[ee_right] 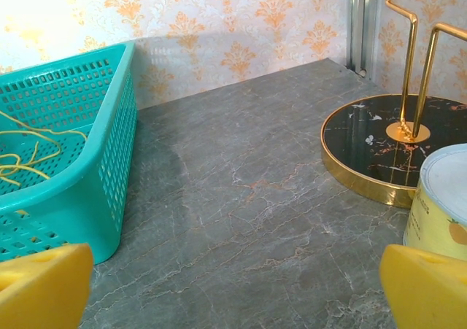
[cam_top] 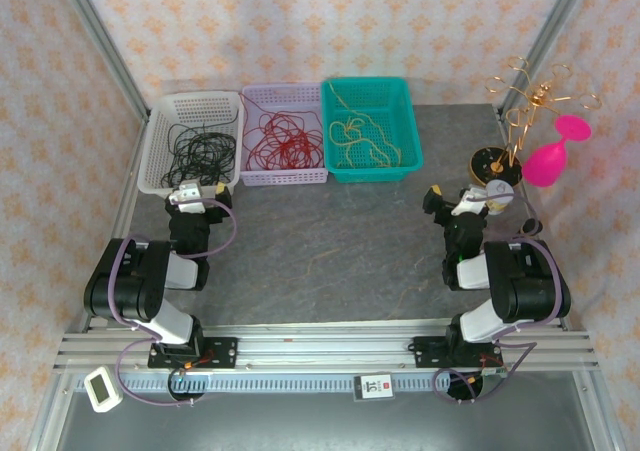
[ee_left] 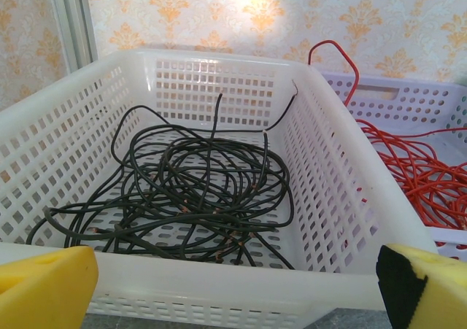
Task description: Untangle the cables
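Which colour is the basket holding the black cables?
White. The basket around the black cables shows best in the left wrist view.

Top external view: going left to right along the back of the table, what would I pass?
White basket of black cables → lilac basket of red cables → teal basket of yellow cables → round stand base → pink glass.

Three baskets [cam_top: 285,178], three cable bundles [cam_top: 288,141] (black, red, yellow), one gold stand [cam_top: 540,96], one pink glass [cam_top: 550,161], one tin [ee_right: 441,198].
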You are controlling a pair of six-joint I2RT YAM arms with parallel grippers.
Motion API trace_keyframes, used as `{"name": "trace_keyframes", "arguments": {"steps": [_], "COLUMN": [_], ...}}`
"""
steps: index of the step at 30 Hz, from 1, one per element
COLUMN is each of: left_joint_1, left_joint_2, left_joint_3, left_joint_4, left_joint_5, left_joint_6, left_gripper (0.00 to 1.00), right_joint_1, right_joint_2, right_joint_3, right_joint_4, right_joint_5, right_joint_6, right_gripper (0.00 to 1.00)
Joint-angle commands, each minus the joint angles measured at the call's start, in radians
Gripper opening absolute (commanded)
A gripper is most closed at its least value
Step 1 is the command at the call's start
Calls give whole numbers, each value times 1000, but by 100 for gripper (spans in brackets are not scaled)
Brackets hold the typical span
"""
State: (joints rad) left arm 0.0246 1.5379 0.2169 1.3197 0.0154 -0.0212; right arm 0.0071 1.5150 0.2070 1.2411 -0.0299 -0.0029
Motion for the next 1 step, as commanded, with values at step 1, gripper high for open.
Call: {"name": "trace_keyframes", "arguments": {"steps": [1], "left_joint_1": [5], "left_joint_2": [-2], "left_joint_3": [-4], "left_joint_4": [1], "left_joint_5": [12], "left_joint_6": [-6], "left_gripper": [100], "right_joint_1": [11], "right_joint_2": [4], "right_joint_3": [15], "right_joint_4": [8], "right_joint_5": [26], "right_joint_6": [-19], "right_gripper": [100]}}
